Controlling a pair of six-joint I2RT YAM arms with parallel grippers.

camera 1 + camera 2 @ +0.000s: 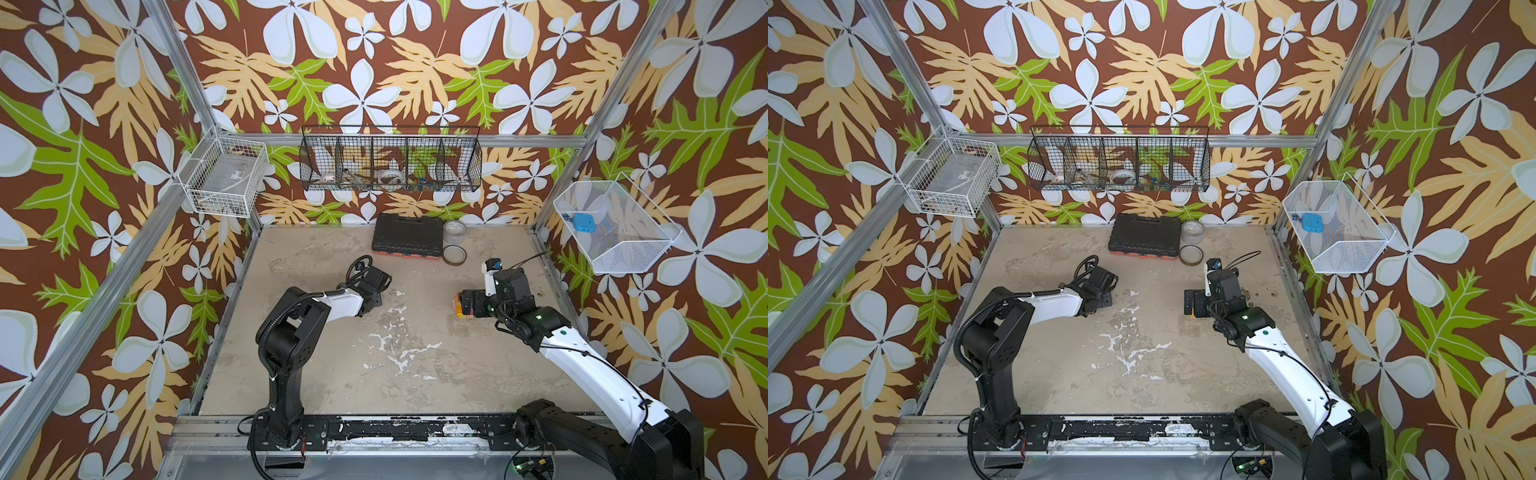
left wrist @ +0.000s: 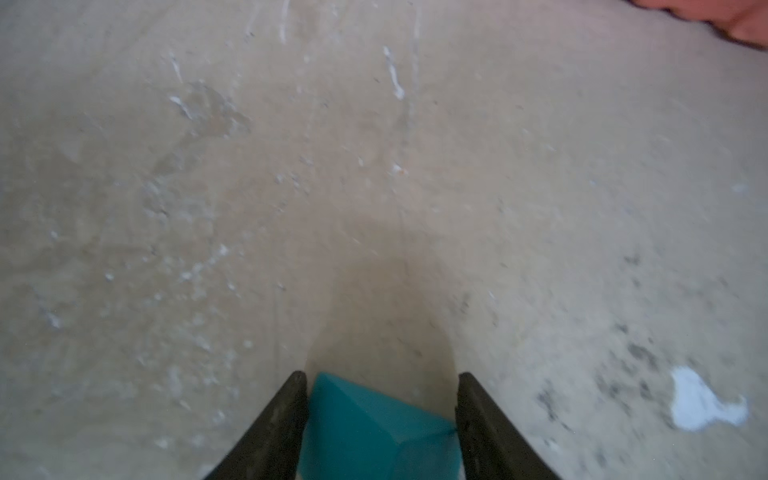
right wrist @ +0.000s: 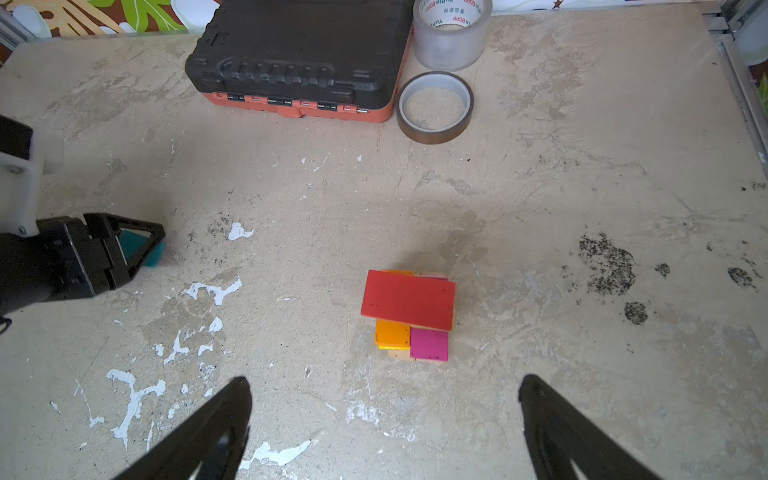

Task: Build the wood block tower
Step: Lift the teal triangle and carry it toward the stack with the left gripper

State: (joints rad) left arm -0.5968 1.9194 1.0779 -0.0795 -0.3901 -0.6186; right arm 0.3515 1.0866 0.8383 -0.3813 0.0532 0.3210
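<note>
My left fingers (image 2: 282, 415) pinch the small teal wooden wedge (image 2: 365, 428), which sits crooked between them. The stack of coloured wooden blocks (image 3: 428, 343), with a flat red brick (image 3: 409, 299) on top, stands well apart on the worktop (image 3: 582, 166), over on my right arm's side. My right fingers (image 3: 216, 424) are spread wide above it, empty. In both top views that arm hides most of the stack.

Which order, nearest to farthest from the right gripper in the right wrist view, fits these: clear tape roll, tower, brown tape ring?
1. tower, mid-table, just ahead of the right gripper.
2. brown tape ring, beyond the tower, beside the tool case.
3. clear tape roll, farthest, by the back wall.
</note>
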